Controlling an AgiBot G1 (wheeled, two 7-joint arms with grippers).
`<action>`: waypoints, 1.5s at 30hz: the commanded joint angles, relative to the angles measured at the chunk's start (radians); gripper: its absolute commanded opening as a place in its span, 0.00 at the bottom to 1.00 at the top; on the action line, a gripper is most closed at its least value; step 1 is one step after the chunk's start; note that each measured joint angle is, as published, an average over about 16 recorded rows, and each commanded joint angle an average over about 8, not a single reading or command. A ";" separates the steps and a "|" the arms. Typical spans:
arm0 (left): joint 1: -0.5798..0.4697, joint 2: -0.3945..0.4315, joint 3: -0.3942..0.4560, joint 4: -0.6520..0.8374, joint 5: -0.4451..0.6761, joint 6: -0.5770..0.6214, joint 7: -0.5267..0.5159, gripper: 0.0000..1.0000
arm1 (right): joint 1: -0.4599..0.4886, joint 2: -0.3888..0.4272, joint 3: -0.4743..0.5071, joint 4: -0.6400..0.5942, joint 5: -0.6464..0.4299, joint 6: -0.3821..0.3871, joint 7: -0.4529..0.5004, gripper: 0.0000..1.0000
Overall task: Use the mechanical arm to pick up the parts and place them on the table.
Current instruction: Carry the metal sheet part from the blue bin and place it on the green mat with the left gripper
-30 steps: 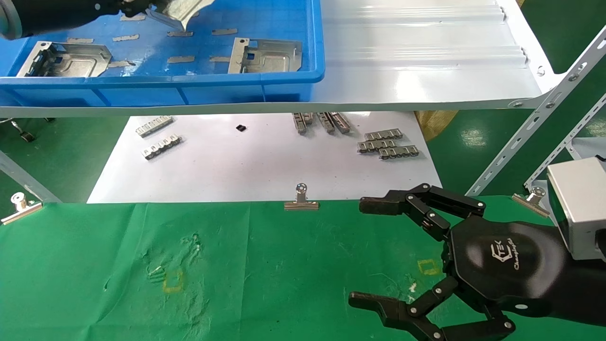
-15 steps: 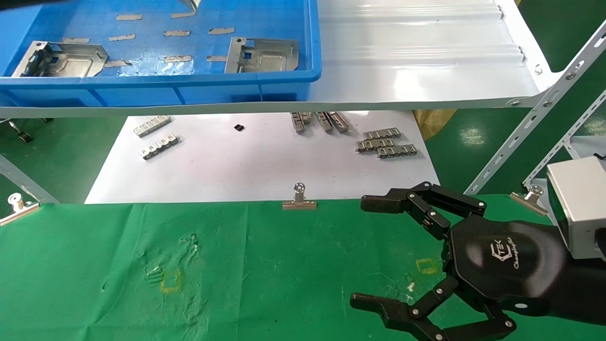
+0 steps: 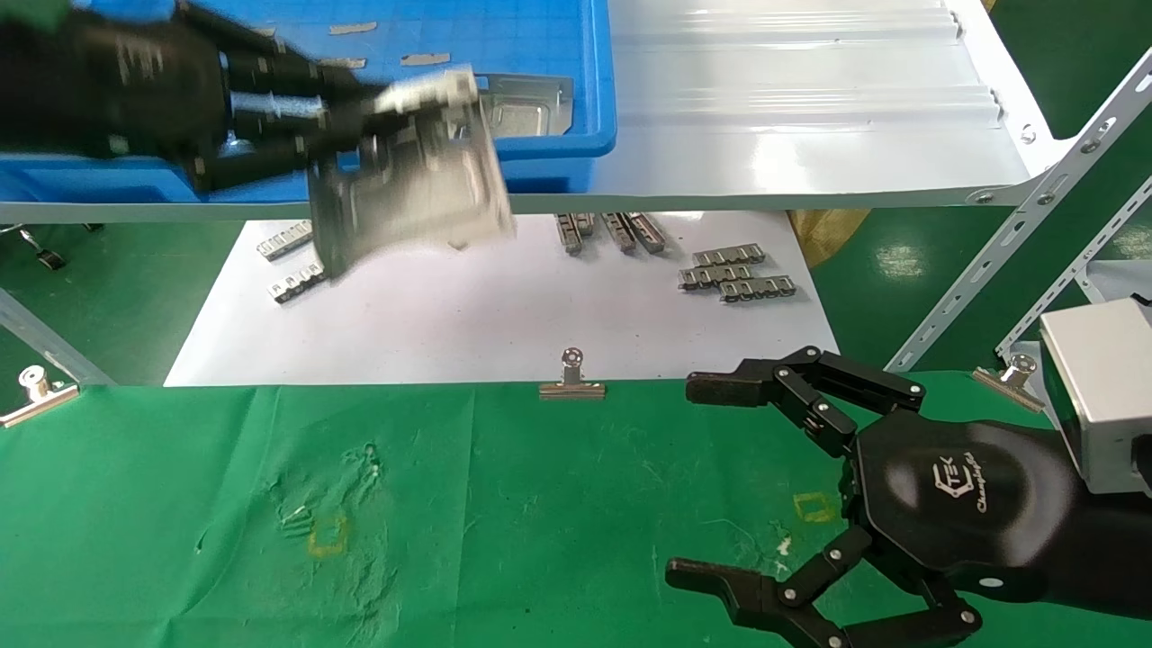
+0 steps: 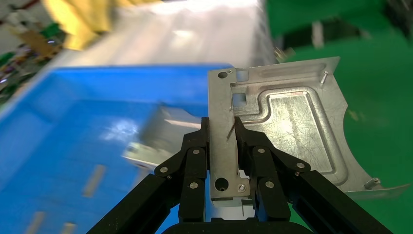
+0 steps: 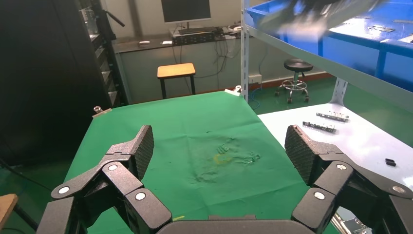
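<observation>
My left gripper (image 3: 360, 126) is shut on a silvery stamped part (image 3: 409, 189) and holds it in the air in front of the blue bin, above the white sheet. In the left wrist view the jaws (image 4: 221, 139) pinch the part's flange (image 4: 287, 122). Another part (image 3: 526, 103) lies in the blue bin (image 3: 540, 153) on the shelf. My right gripper (image 3: 711, 477) is open and empty, low over the right side of the green cloth table (image 3: 450, 504); it also shows in the right wrist view (image 5: 219, 156).
A glossy white shelf (image 3: 810, 117) carries the bin. Below it a white sheet (image 3: 495, 315) holds small slotted metal strips (image 3: 733, 274). Binder clips (image 3: 571, 382) pin the cloth's far edge. Yellow square marks (image 3: 328, 535) sit on the cloth. A perforated shelf leg (image 3: 1017, 225) stands at the right.
My left gripper has come down from the top of the view, out of the bin, carrying the part toward me over the bin's front edge. The right arm has not moved.
</observation>
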 commanded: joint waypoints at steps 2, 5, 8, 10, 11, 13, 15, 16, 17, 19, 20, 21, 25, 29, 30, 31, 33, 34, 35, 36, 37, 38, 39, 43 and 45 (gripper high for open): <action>0.077 -0.064 0.062 -0.162 -0.085 0.004 0.001 0.00 | 0.000 0.000 0.000 0.000 0.000 0.000 0.000 1.00; 0.154 -0.156 0.147 -0.307 -0.183 -0.003 0.004 0.00 | 0.000 0.000 0.000 0.000 0.000 0.000 0.000 1.00; 0.202 -0.211 0.225 -0.358 -0.209 -0.015 0.039 0.00 | 0.000 0.000 0.000 0.000 0.000 0.000 0.000 1.00; 0.222 -0.223 0.269 -0.346 -0.188 -0.023 0.086 0.00 | 0.000 0.000 0.000 0.000 0.000 0.000 0.000 1.00; 0.231 -0.222 0.287 -0.332 -0.172 -0.027 0.114 0.00 | 0.000 0.000 0.000 0.000 0.000 0.000 0.000 1.00; 0.249 -0.214 0.321 -0.294 -0.135 -0.032 0.184 0.00 | 0.000 0.000 0.000 0.000 0.000 0.000 0.000 1.00; 0.270 -0.202 0.348 -0.248 -0.102 -0.035 0.262 0.00 | 0.000 0.000 0.000 0.000 0.000 0.000 0.000 1.00; 0.281 -0.194 0.360 -0.222 -0.090 -0.036 0.302 0.00 | 0.000 0.000 0.000 0.000 0.000 0.000 0.000 1.00; 0.292 -0.186 0.369 -0.196 -0.081 -0.036 0.339 0.00 | 0.000 0.000 0.000 0.000 0.000 0.000 0.000 1.00; 0.316 -0.169 0.384 -0.139 -0.074 -0.036 0.408 0.00 | 0.000 0.000 0.000 0.000 0.000 0.000 0.000 1.00; 0.326 -0.161 0.389 -0.111 -0.073 -0.038 0.438 0.00 | 0.000 0.000 0.000 0.000 0.000 0.000 0.000 1.00; 0.336 -0.152 0.394 -0.082 -0.073 -0.040 0.467 0.00 | 0.000 0.000 0.000 0.000 0.000 0.000 0.000 1.00; 0.357 -0.117 0.403 0.027 -0.074 -0.057 0.552 0.00 | 0.000 0.000 0.000 0.000 0.000 0.000 0.000 1.00; 0.356 -0.081 0.397 0.133 -0.081 -0.081 0.606 0.00 | 0.000 0.000 0.000 0.000 0.000 0.000 0.000 1.00; 0.354 -0.073 0.395 0.156 -0.083 -0.086 0.618 0.00 | 0.000 0.000 0.000 0.000 0.000 0.000 0.000 1.00; 0.351 -0.065 0.395 0.176 -0.082 -0.090 0.630 0.05 | 0.000 0.000 0.000 0.000 0.000 0.000 0.000 1.00; 0.340 -0.048 0.400 0.210 -0.071 -0.101 0.651 0.30 | 0.000 0.000 0.000 0.000 0.000 0.000 0.000 1.00; 0.333 -0.040 0.404 0.223 -0.063 -0.107 0.660 0.42 | 0.000 0.000 0.000 0.000 0.000 0.000 0.000 1.00; 0.325 -0.031 0.409 0.236 -0.054 -0.114 0.668 0.55 | 0.000 0.000 0.000 0.000 0.000 0.000 0.000 1.00; 0.317 -0.022 0.415 0.248 -0.043 -0.122 0.675 0.67 | 0.000 0.000 0.000 0.000 0.000 0.000 0.000 1.00; 0.310 -0.012 0.421 0.259 -0.032 -0.130 0.681 0.80 | 0.000 0.000 0.000 0.000 0.000 0.000 0.000 1.00; 0.303 -0.002 0.425 0.270 -0.024 -0.140 0.686 0.92 | 0.000 0.000 0.000 0.000 0.000 0.000 0.000 1.00; 0.296 0.007 0.428 0.281 -0.018 -0.151 0.689 1.00 | 0.000 0.000 0.000 0.000 0.000 0.000 0.000 1.00; 0.281 0.037 0.429 0.318 -0.013 -0.182 0.704 1.00 | 0.000 0.000 0.000 0.000 0.000 0.000 0.000 1.00; 0.272 0.046 0.428 0.330 -0.014 -0.183 0.709 1.00 | 0.000 0.000 0.000 0.000 0.000 0.000 0.000 1.00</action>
